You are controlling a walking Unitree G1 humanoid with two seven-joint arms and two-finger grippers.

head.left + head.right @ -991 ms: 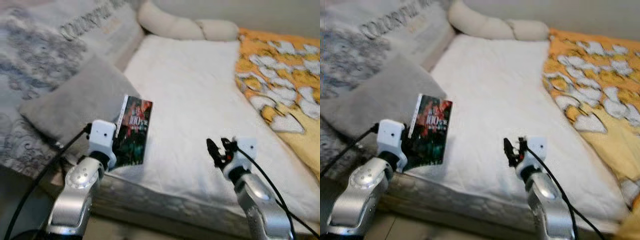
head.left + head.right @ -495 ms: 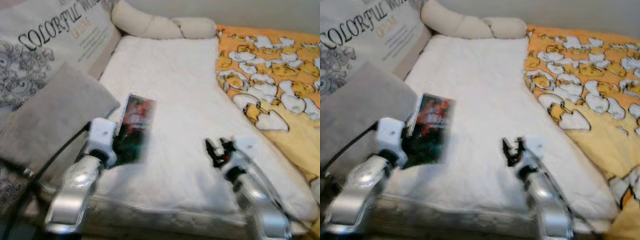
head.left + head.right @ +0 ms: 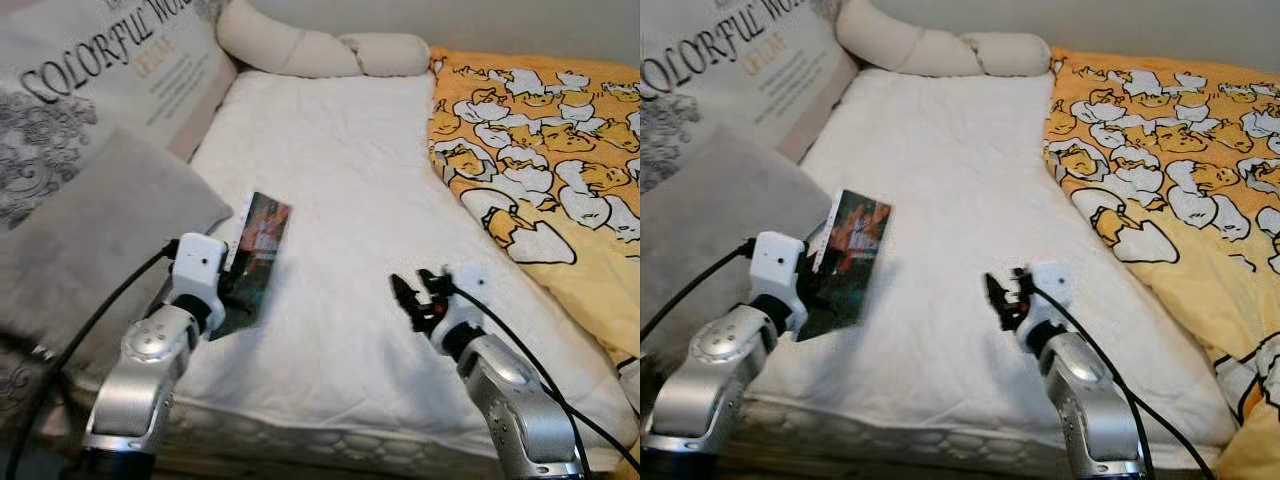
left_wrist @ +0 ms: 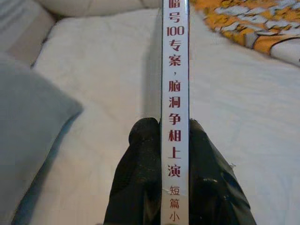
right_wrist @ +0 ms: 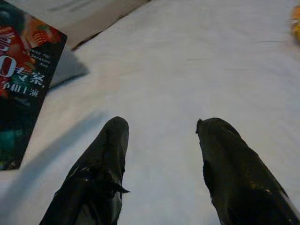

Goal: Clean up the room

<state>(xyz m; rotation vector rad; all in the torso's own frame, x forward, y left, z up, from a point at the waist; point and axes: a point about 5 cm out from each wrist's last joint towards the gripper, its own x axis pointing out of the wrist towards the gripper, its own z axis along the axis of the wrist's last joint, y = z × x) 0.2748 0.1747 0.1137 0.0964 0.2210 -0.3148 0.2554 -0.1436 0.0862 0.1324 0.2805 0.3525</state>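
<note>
My left gripper [image 3: 232,283] is shut on a thin book [image 3: 256,255] with a dark red-and-green cover, held upright on edge above the white mattress [image 3: 340,180] near its front left. In the left wrist view the book's white spine [image 4: 175,93] with red Chinese print runs between the two black fingers [image 4: 140,183]. My right gripper [image 3: 412,296] hovers open over the mattress front, to the right of the book, with nothing between its fingers [image 5: 101,173]. The book cover [image 5: 21,89] shows at the edge of the right wrist view.
A grey cushion [image 3: 90,240] lies at the left of the bed, with a printed pillow [image 3: 90,80] behind it. A cream bolster [image 3: 310,50] sits at the head. An orange duck-print blanket [image 3: 540,150] covers the right side.
The camera has swung, shifting the whole scene. The book stays in my left gripper and now tilts further back. My right gripper remains open but has moved a little.
</note>
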